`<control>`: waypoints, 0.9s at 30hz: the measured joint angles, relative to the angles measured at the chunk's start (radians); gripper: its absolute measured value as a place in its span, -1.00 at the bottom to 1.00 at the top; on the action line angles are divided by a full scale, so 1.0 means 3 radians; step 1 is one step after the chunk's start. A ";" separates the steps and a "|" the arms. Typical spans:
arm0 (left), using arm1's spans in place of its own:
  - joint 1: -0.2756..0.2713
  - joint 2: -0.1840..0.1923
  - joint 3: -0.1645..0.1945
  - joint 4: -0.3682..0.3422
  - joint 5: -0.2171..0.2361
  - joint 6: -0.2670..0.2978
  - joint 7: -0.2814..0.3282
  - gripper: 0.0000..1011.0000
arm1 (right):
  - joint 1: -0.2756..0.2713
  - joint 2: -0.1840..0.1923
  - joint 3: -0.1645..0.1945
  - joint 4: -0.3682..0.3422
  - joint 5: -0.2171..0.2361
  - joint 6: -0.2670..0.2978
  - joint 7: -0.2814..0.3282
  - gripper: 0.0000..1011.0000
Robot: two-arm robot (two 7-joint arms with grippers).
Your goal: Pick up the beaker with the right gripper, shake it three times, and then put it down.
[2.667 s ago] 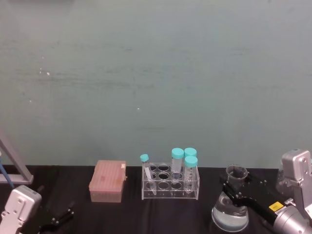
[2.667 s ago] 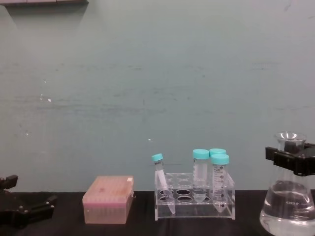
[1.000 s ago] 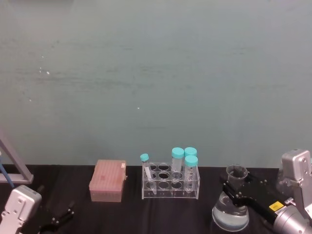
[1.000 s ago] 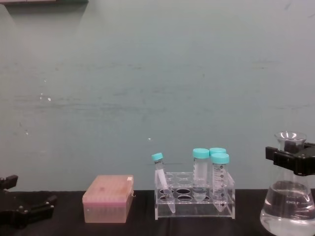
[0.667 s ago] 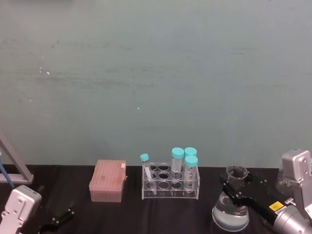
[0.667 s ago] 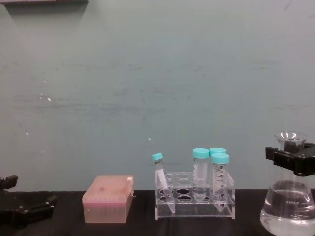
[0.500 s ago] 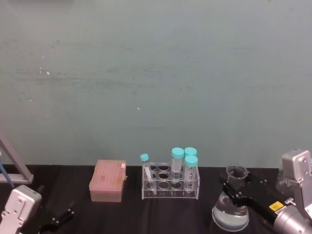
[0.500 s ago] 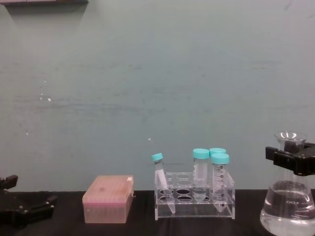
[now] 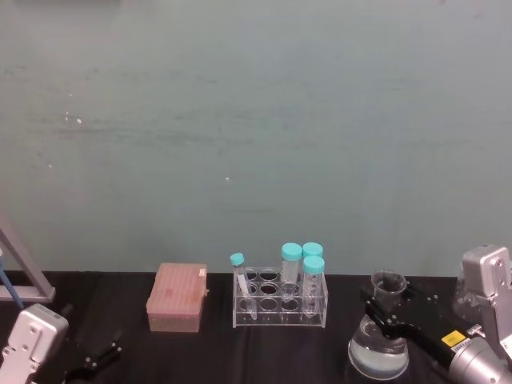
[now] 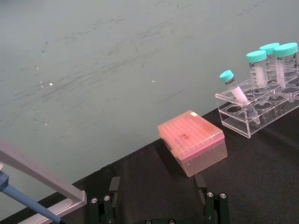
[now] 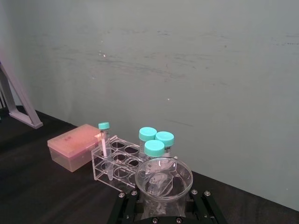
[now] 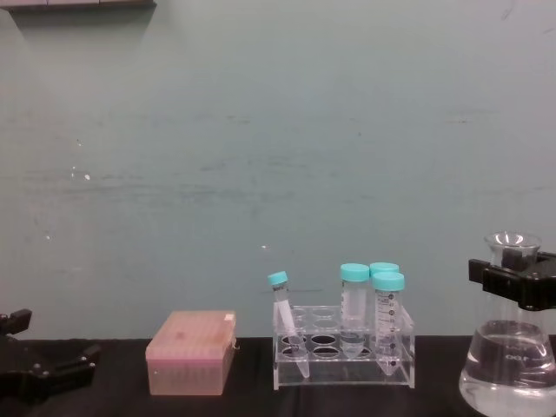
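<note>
Beaker [image 12: 508,360] near counter's [image 12: 243,401] front right corner, neck clamped by right gripper [image 12: 512,281]. Glass: probably fragile, slick, bottom-heavy. Best held at neck under flared rim, as now. Left gripper [image 10: 157,182] parked front left, prongs apart.

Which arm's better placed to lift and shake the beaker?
Right. The right gripper is closed on the beaker at its neck, just under the rim. The left gripper sits low at the far left, open, with the pink box and tube rack between them.
</note>
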 joint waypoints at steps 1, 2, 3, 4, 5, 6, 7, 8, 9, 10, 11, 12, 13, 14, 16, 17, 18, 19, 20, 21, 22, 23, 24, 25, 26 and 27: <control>0.0000 0.0000 0.0000 0.0000 0.0000 0.0000 0.0000 0.98 | 0.0000 0.0000 0.0000 0.0000 0.0000 0.0000 0.0000 -0.10; 0.0000 0.0000 0.0000 0.0000 0.0000 0.0000 0.0000 0.98 | 0.0000 0.0000 0.0000 0.0000 0.0000 0.0000 0.0000 -0.10; 0.0000 0.0000 0.0000 0.0000 0.0000 0.0000 0.0000 0.98 | 0.0000 0.0000 0.0000 0.0000 0.0000 0.0000 0.0000 -0.10; 0.0000 0.0000 0.0000 0.0000 0.0000 0.0000 0.0000 0.98 | 0.0000 0.0000 0.0000 0.0000 0.0000 0.0000 0.0000 -0.10; 0.0000 0.0000 0.0000 0.0000 0.0000 0.0000 0.0000 0.98 | 0.0000 0.0000 0.0000 0.0000 0.0000 0.0000 0.0000 -0.10; 0.0000 0.0000 0.0000 0.0000 0.0000 0.0000 0.0000 0.98 | 0.0000 0.0000 0.0000 0.0000 0.0000 0.0000 0.0000 -0.10; 0.0000 0.0000 0.0000 0.0000 0.0000 0.0000 0.0000 0.98 | 0.0000 0.0000 0.0000 0.0000 0.0000 0.0000 0.0000 -0.10; 0.0000 0.0000 0.0000 0.0000 0.0000 0.0000 0.0000 0.98 | 0.0000 0.0000 0.0000 0.0000 0.0000 0.0000 0.0000 -0.10; 0.0000 0.0000 0.0000 0.0000 0.0000 0.0000 0.0000 0.98 | 0.0000 0.0000 0.0000 0.0000 0.0000 0.0000 0.0000 -0.10; 0.0000 0.0000 0.0000 0.0000 0.0000 0.0000 0.0000 0.98 | 0.0000 0.0000 0.0000 0.0000 0.0000 0.0000 0.0000 -0.10; 0.0000 0.0000 0.0000 0.0000 0.0000 0.0000 0.0000 0.98 | 0.0000 0.0000 0.0000 0.0000 0.0000 0.0000 0.0000 -0.10; 0.0000 0.0000 0.0000 0.0000 0.0000 0.0000 0.0000 0.98 | 0.0000 0.0000 0.0000 0.0000 0.0000 0.0000 0.0000 -0.10; 0.0000 0.0000 0.0000 0.0000 0.0000 0.0000 0.0000 0.98 | 0.0000 0.0000 0.0000 0.0000 0.0000 0.0000 0.0000 -0.10; 0.0000 0.0000 0.0000 0.0000 0.0000 0.0000 0.0000 0.98 | 0.0000 0.0000 0.0000 0.0000 0.0000 0.0000 0.0000 -0.10; 0.0000 0.0000 0.0000 0.0000 0.0000 0.0000 0.0000 0.98 | 0.0000 0.0000 0.0000 0.0000 0.0000 0.0000 0.0000 -0.10; 0.0000 0.0000 0.0000 0.0000 0.0000 0.0000 0.0000 0.98 | 0.0000 0.0000 0.0000 0.0000 0.0000 0.0000 0.0000 -0.10; 0.0000 0.0000 0.0000 0.0000 0.0000 0.0000 0.0000 0.98 | 0.0000 0.0000 0.0000 0.0000 0.0000 0.0000 0.0000 -0.10; 0.0000 0.0000 0.0000 0.0000 0.0000 0.0000 0.0000 0.98 | 0.0000 0.0000 0.0000 0.0000 0.0000 0.0000 0.0000 -0.10; 0.0000 0.0000 0.0000 0.0000 0.0000 0.0000 0.0000 0.98 | 0.0000 0.0000 0.0000 0.0000 0.0000 0.0000 0.0000 -0.10; 0.0000 0.0000 0.0000 0.0000 0.0000 0.0000 0.0000 0.98 | 0.0000 0.0000 0.0000 0.0000 0.0000 0.0000 0.0000 -0.10; 0.0000 0.0000 0.0000 0.0000 0.0000 0.0000 0.0000 0.98 | 0.0000 0.0000 0.0000 0.0000 0.0000 0.0000 0.0000 -0.10; 0.0000 0.0000 0.0000 0.0000 0.0000 0.0000 0.0000 0.98 | 0.0000 0.0000 0.0000 0.0000 0.0000 0.0000 0.0000 -0.10; 0.0000 0.0000 0.0000 0.0000 0.0000 0.0000 0.0000 0.98 | 0.0000 0.0000 0.0000 0.0000 0.0000 0.0000 0.0000 -0.10; 0.0000 0.0000 0.0000 0.0000 0.0000 0.0000 0.0000 0.98 | 0.0000 0.0000 0.0000 0.0000 0.0000 0.0000 0.0000 -0.10; 0.0000 0.0000 0.0000 0.0000 0.0000 0.0000 0.0000 0.98 | 0.0000 0.0000 0.0000 0.0000 0.0000 0.0000 0.0000 -0.10; 0.0000 0.0000 0.0000 0.0000 0.0000 0.0000 0.0000 0.98 | 0.0000 0.0000 0.0000 0.0000 0.0000 0.0000 0.0000 -0.10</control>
